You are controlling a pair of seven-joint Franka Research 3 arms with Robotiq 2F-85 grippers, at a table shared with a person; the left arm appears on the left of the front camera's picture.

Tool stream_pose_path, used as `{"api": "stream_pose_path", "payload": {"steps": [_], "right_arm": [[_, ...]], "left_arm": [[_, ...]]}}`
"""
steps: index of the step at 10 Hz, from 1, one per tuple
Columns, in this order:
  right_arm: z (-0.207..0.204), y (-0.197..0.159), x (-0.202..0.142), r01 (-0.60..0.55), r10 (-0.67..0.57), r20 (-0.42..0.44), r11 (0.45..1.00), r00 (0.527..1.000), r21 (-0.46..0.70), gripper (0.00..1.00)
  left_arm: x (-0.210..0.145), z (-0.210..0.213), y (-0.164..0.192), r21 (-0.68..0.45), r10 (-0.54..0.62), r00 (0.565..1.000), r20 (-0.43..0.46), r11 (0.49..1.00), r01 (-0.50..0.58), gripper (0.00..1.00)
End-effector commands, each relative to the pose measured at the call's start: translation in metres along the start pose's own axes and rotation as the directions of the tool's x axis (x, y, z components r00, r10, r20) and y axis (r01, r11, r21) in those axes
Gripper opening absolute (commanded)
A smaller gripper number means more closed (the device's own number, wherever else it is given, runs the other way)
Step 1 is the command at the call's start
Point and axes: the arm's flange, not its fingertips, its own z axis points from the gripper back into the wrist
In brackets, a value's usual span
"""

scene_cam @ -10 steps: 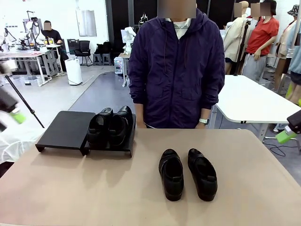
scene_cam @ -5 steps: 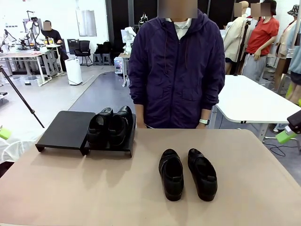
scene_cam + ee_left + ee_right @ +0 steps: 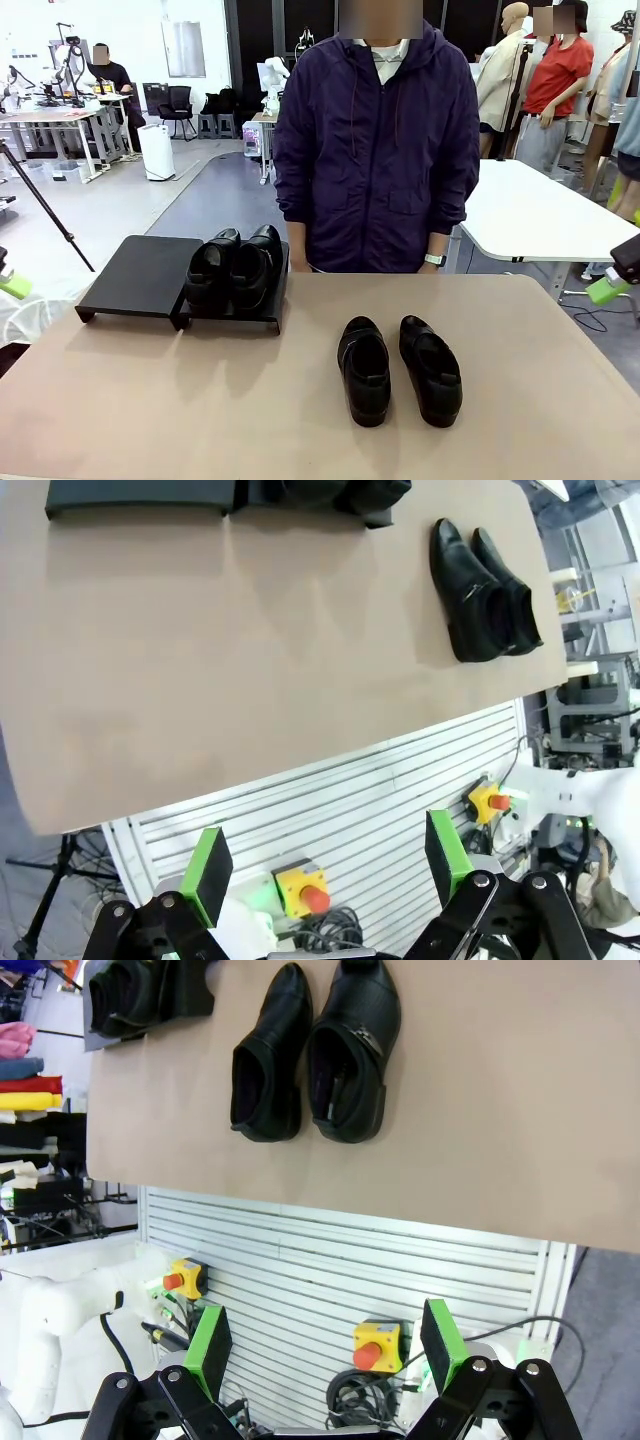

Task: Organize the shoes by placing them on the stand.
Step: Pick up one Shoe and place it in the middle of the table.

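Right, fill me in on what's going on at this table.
Nothing is being handled at this moment. Two shoes sit side by side on the right platform of the stand; its left platform is bare. The other two shoes lie on the table, nearer the robot. The left gripper and right gripper hang open and empty, back off the table's near edge. The person stands at the far side, arms down.

two shoes [image 3: 310, 1055] on table [image 3: 480, 1110]
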Motion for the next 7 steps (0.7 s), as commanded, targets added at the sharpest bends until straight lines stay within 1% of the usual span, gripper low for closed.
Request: {"api": "stream_pose_path", "payload": {"steps": [1,5,6,7], "right_arm": [[0.001,0.001,0.001,-0.020,0.020,0.006,1.000,1.000,0.017,1.00],[0.001,0.001,0.001,-0.020,0.020,0.006,1.000,1.000,0.017,1.00],[0.000,0.000,0.000,0.000,0.000,0.000,1.000,1.000,0.000,1.00],[-0.018,0.041,0.013,-0.040,0.038,-0.057,0.999,0.998,-0.027,1.00]], "left_arm": [[0.001,0.005,0.002,0.005,-0.008,1.000,-0.006,1.000,0.008,1.00],[0.001,0.005,0.002,0.005,-0.008,1.000,-0.006,1.000,0.008,1.00],[0.001,0.005,0.002,0.005,-0.008,1.000,-0.006,1.000,0.008,1.00],[0.001,0.005,0.002,0.005,-0.008,1.000,-0.006,1.000,0.008,1.00]]}}
